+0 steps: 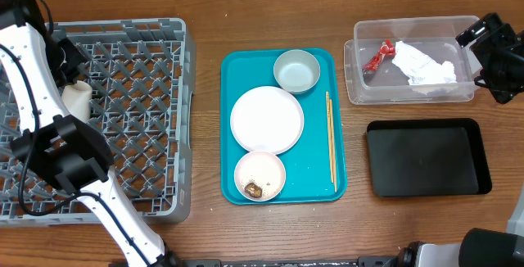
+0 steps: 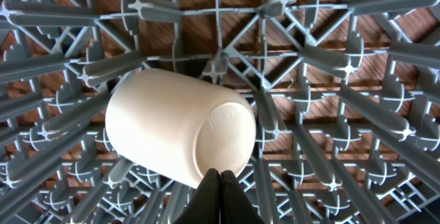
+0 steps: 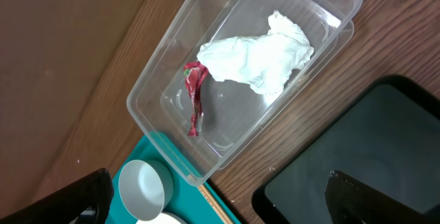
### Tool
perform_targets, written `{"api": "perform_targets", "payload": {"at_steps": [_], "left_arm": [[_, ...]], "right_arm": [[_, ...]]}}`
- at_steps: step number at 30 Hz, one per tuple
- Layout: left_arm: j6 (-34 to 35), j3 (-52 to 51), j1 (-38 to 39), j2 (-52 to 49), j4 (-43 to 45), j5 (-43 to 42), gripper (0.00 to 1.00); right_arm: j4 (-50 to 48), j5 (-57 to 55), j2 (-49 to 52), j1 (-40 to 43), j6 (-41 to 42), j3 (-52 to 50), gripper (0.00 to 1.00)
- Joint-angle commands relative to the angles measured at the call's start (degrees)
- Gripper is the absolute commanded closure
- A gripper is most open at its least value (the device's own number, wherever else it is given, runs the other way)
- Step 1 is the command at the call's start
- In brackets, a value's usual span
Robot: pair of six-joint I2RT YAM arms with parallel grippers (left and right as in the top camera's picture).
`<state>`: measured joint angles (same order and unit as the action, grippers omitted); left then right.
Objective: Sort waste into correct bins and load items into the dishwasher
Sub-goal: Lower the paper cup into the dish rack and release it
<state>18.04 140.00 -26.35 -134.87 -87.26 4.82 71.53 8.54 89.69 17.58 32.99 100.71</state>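
The dish rack (image 1: 131, 95), at the left of the overhead view, is matt grey moulded plastic. The cup (image 2: 179, 131) in it looks like smooth off-white ceramic with a satin sheen. The table (image 1: 205, 218) is brown wood with visible grain. The teal tray (image 1: 315, 177) is smooth plastic, the plate (image 1: 266, 119) glossy white, the chopsticks (image 1: 331, 140) pale bare wood. At upper right, the clear tub (image 3: 155, 80) is glossy transparent plastic. In it are a shiny, crinkled red foil wrapper (image 3: 194, 97) and a matt, crumpled paper napkin (image 3: 258, 59). The black tray (image 3: 357, 162) is smooth and dully reflective.

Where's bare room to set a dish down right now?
Free: rack floor right of the cup; whole black tray; table strip in front of teal tray. Crowded: teal tray, with plate, two bowls, chopsticks; clear tub holds napkin, wrapper.
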Motion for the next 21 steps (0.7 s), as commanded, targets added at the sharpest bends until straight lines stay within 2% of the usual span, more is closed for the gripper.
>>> {"api": "perform_targets", "payload": {"at_steps": [1,12,21], "left_arm": [[-0.83,-1.51,-0.04,-0.92,0.87,0.48,0.96],[-1.31,-4.59,-0.59,-0.92,1.86,1.01,0.96],[2.95,-3.98,-5.68,0.76,-0.83,1.75,0.96]], "right_arm": [[-0.31,-0.57,0.07,0.17,0.17,0.61,0.00],[-0.31,-0.59,0.07,0.17,0.17,0.61,0.00],[-0.33,-0.59,0.07,0.17,0.17,0.61,0.00]]}}
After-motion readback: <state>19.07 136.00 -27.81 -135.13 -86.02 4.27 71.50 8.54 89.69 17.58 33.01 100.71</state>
